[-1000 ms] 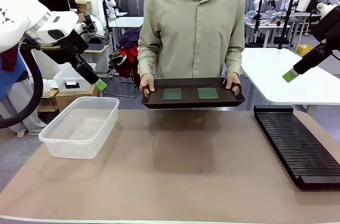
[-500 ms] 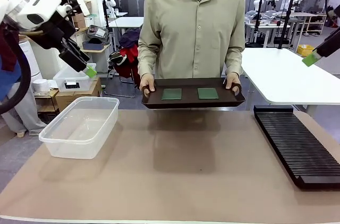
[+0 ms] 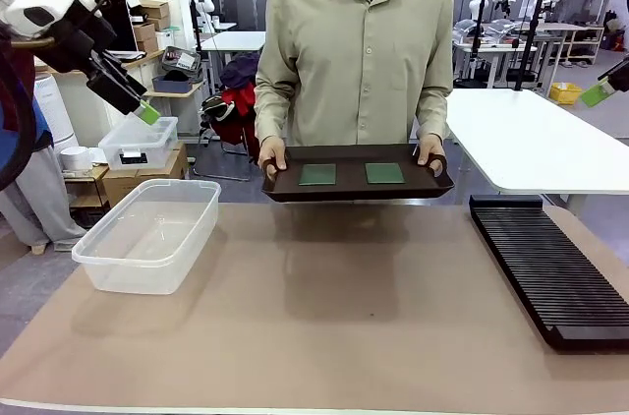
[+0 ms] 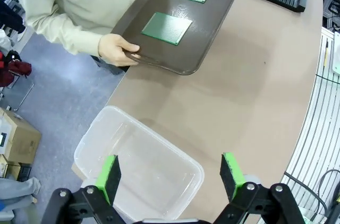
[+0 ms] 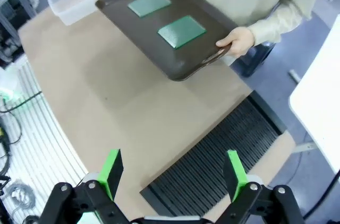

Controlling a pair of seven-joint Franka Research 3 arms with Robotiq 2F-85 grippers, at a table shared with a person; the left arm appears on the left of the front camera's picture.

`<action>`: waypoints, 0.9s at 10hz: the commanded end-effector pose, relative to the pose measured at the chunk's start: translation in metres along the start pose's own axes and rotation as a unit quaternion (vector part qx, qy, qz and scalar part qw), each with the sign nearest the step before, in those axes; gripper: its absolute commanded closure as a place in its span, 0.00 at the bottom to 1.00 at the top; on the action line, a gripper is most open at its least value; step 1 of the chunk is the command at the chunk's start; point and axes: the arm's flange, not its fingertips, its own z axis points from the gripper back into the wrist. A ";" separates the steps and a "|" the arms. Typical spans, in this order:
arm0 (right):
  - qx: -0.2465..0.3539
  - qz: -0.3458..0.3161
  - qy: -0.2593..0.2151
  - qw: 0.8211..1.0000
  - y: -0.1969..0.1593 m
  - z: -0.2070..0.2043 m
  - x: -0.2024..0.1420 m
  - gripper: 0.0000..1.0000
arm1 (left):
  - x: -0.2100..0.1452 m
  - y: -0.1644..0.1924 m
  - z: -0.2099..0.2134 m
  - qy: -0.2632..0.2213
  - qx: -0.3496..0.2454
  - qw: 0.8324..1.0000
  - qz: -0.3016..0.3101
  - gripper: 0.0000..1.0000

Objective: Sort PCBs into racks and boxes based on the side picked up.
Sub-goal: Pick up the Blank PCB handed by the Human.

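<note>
On the dark brown rectangular tray (image 3: 356, 186) lie two thin green square PCBs (image 3: 317, 174), while high to either side of it left gripper (image 4: 170, 159) and right gripper (image 5: 172, 155) gape wide, empty.

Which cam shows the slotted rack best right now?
Front view: the rack lies almost whole along the right of the table, slots clear. Right wrist view shows it closer, but the right gripper covers part. Left wrist view catches one end at the top edge.

PCBs (image 3: 317, 174) 2 | tray (image 3: 354, 192) 1 | tub (image 3: 147, 275) 1 | rack (image 3: 550, 267) 1 | lidded box (image 3: 138, 147), likely 1
</note>
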 end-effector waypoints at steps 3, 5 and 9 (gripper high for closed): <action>-0.018 0.017 -0.058 0.998 -0.025 -0.011 -0.016 0.00 | -0.007 0.015 0.004 -0.039 -0.011 0.999 0.015 0.00; -0.022 0.014 -0.056 0.998 -0.027 -0.011 -0.017 0.00 | -0.007 0.015 0.003 -0.036 0.007 0.999 0.035 0.00; -0.021 0.009 -0.045 0.999 -0.024 -0.004 -0.014 0.00 | -0.005 0.010 0.008 -0.029 -0.002 0.999 0.032 0.00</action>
